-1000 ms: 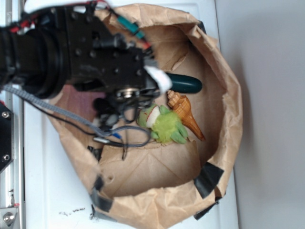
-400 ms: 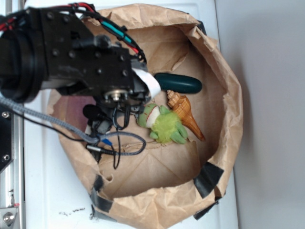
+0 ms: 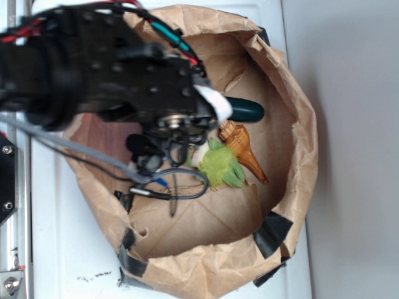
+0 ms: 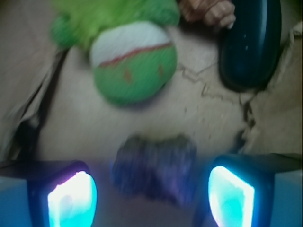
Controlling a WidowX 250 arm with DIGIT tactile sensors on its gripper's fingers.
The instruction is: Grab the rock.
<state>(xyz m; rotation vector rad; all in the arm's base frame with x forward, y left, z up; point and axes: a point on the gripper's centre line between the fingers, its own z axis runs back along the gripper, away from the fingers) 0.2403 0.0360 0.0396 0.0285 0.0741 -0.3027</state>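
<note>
Shifted right over the bag, gripper point(image 4: 151, 196) spread wide with the rock point(image 4: 156, 165) between its fingers, probably lined up for closing; plush toy point(image 4: 128, 61) just ahead.

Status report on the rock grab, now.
Tool open, fingers either side of the rock, not closed on it. Green plush toy just beyond, clear of the fingers. Nothing between tool and rock.
</note>
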